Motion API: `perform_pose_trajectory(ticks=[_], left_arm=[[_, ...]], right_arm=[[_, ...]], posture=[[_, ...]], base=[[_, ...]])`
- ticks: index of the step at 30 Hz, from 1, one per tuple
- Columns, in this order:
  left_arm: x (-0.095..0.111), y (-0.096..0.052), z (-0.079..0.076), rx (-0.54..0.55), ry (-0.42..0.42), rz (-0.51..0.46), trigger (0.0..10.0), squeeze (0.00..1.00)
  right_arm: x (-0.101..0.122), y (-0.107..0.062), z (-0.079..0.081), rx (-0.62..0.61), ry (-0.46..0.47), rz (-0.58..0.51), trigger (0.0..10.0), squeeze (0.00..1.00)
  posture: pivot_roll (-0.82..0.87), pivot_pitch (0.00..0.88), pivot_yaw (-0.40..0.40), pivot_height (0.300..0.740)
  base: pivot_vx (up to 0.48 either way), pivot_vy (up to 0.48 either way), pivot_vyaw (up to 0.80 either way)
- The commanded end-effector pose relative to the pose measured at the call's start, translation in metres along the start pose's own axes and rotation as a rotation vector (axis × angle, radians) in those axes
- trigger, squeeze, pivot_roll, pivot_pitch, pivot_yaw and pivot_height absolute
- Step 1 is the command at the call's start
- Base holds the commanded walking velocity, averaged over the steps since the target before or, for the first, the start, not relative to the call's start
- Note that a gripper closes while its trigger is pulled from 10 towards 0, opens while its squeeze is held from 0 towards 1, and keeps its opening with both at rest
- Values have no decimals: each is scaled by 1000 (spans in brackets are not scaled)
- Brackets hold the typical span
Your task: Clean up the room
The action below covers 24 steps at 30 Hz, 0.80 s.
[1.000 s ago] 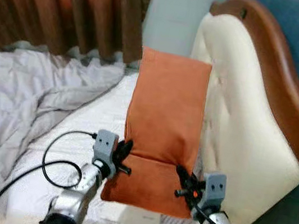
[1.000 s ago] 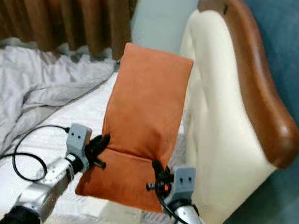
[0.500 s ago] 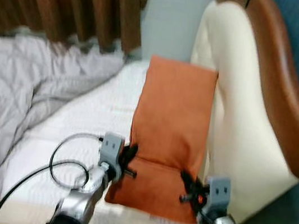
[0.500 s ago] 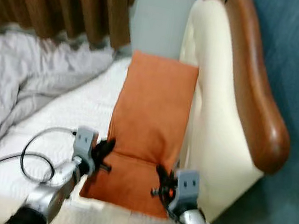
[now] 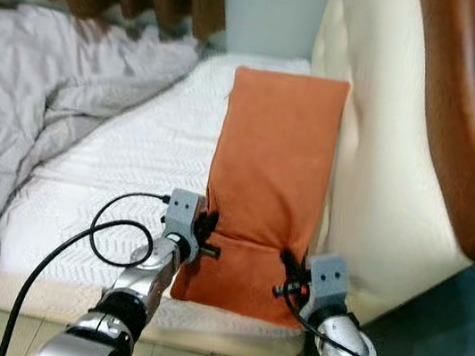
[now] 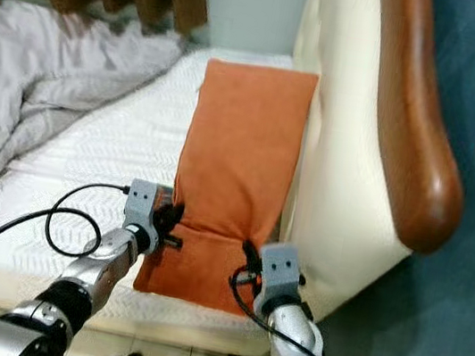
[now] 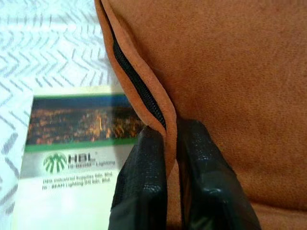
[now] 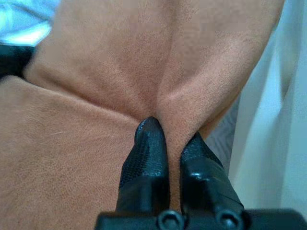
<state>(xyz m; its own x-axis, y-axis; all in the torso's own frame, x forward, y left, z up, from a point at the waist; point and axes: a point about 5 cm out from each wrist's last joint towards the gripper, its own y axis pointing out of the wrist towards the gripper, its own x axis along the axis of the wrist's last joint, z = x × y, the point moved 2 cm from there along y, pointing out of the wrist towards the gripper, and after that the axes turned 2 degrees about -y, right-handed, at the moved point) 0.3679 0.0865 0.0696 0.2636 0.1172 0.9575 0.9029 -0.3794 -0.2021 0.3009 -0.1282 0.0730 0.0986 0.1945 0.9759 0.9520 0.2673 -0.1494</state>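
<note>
Both pincers, left [image 5: 203, 238] and right [image 5: 288, 274], clamp the cushion's [image 5: 275, 157] edges, which now lies lower along the headboard [image 5: 371, 190] on the bed [image 5: 121, 169], nearly placed.

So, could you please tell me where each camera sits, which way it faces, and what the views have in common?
Left eye view: on the head, looking forward and down at the orange pillow against the headboard; both silver arms show, left gripper and right gripper pinching the pillow's edges.
Right eye view: the same scene from slightly further right.
Left wrist view: along its fingers, clamped on the zipper edge, a printed box beneath.
Right wrist view: along its fingers, pinching a fold.
All four share the pillow.
</note>
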Motion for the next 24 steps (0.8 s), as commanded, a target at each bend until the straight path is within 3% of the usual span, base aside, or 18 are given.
perform_pose_trajectory(ticks=[1,6,15,17,19,21,24], left_arm=[[18,7,-3,-17,32,-40,10000,0],[38,14,1,-1,104,-44,10000,0],[63,20,4,26,195,-76,10000,0],[78,24,-4,2,229,-108,10000,0],[81,25,-6,-5,232,-113,10000,0],[82,27,-12,-20,229,-114,10000,0],[80,28,-16,-31,224,-109,10000,0]], right_arm=[[-3,6,-16,-70,-50,31,10000,0],[13,23,-28,-181,-131,-20,10000,0],[27,36,-47,-286,-178,-57,10000,0],[35,39,-59,-331,-252,-84,10000,0],[37,39,-62,-346,-279,-90,10000,0],[44,37,-76,-401,-383,-111,10000,0],[47,36,-88,-459,-453,-111,10000,0]], posture=[[-314,499,-16,740],[-300,540,-13,740],[-310,566,-19,740],[-307,580,-19,740],[-307,580,-19,740],[-313,577,-19,740],[-313,577,-18,740]], base=[[0,0,0],[0,0,0],[0,0,0],[0,0,0],[0,0,0],[0,0,0],[0,0,0]])
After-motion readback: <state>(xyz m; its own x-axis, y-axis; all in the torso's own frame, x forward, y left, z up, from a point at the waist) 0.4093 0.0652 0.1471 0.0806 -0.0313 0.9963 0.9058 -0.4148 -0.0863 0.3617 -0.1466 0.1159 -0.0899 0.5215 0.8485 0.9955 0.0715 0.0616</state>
